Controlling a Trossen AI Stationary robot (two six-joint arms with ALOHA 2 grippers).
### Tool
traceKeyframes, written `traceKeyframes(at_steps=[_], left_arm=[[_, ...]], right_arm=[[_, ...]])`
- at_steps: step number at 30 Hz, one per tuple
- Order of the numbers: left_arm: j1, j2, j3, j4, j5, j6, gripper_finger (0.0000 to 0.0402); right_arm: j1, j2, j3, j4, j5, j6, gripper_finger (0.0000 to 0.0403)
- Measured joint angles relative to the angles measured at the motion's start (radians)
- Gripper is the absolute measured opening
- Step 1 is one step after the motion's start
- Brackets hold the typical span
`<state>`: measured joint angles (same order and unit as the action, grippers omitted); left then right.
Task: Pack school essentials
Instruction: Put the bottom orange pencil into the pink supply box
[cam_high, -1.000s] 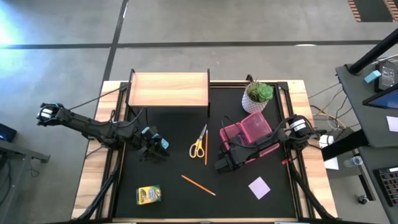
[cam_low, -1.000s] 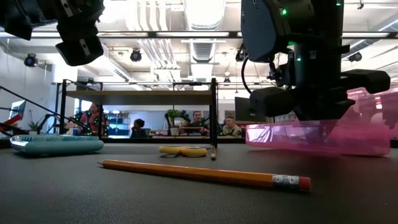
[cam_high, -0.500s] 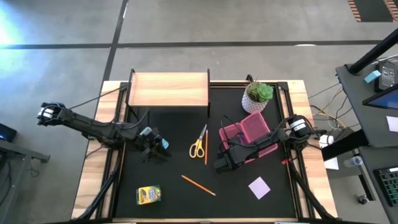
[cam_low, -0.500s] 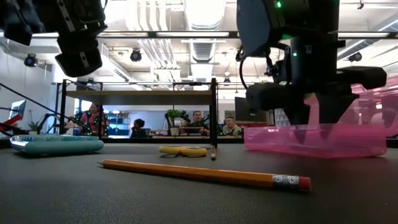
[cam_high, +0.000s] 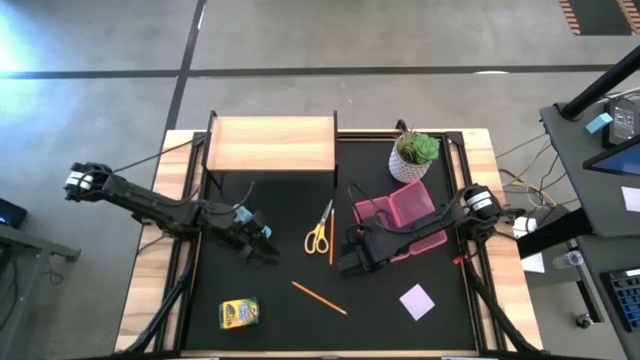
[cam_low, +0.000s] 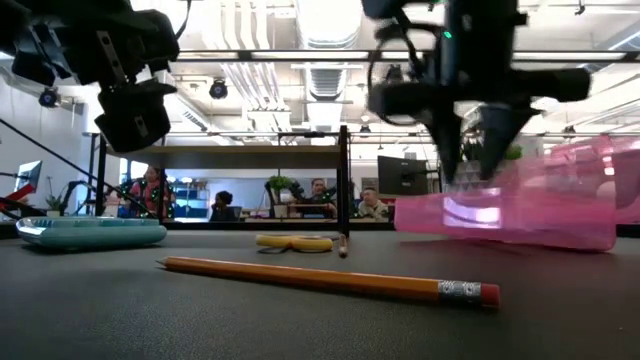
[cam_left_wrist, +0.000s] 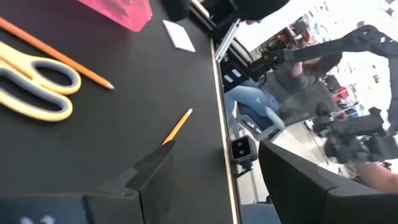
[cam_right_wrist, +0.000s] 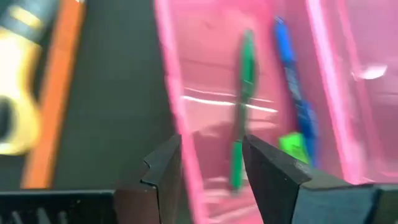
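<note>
The pink case (cam_high: 405, 212) lies open at the table's right. It holds a green pen (cam_right_wrist: 245, 93), a blue pen (cam_right_wrist: 289, 74) and a green eraser (cam_right_wrist: 292, 146). My right gripper (cam_high: 345, 265) hangs open above the case's near-left wall (cam_right_wrist: 174, 124), a finger over either side, touching nothing. My left gripper (cam_high: 262, 248) hovers open over bare table, left of the yellow-handled scissors (cam_high: 317, 238). One orange pencil (cam_high: 331, 235) lies beside the scissors and another (cam_high: 320, 298) lies nearer. The crayon box (cam_high: 238, 313) and lilac note pad (cam_high: 417, 301) sit near the front edge.
A wooden shelf (cam_high: 270, 145) stands at the far left and a potted plant (cam_high: 413, 155) behind the case. A flat teal object (cam_low: 90, 232) shows low at the left in the low view. People sit in the room beyond the table.
My right gripper has opened, risen out of the pink case and drawn a little toward the table's left edge. My left gripper has moved toward the near and right edges and come down somewhat, staying open.
</note>
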<state>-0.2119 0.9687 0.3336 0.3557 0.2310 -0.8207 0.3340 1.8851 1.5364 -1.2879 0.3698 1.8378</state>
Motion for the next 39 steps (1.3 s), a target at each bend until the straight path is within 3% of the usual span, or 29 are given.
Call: traceKeyframes(at_steps=[6, 13, 20, 31, 39], left_arm=[[0.000, 0.001, 0.000, 0.002, 0.000, 0.000, 0.0210], [0.000, -0.048, 0.000, 0.001, 0.021, -0.004, 0.0210], [0.000, -0.127, 0.000, -0.001, 0.057, -0.005, 0.0210], [0.000, -0.181, 0.000, -0.008, 0.064, -0.010, 0.0210], [0.000, -0.164, 0.000, -0.006, 0.064, -0.010, 0.0210]], right_arm=[[0.002, -0.002, 0.035, 0.230, 0.136, -0.094, 0.0153], [0.012, 0.047, 0.035, 0.521, 0.139, -0.353, 0.0157], [0.064, 0.140, 0.052, 0.697, 0.049, -0.562, 0.0150], [0.160, 0.291, 0.219, 0.680, -0.108, -0.592, 0.0152], [0.179, 0.417, 0.449, 0.323, -0.107, -0.649, 0.0141]])
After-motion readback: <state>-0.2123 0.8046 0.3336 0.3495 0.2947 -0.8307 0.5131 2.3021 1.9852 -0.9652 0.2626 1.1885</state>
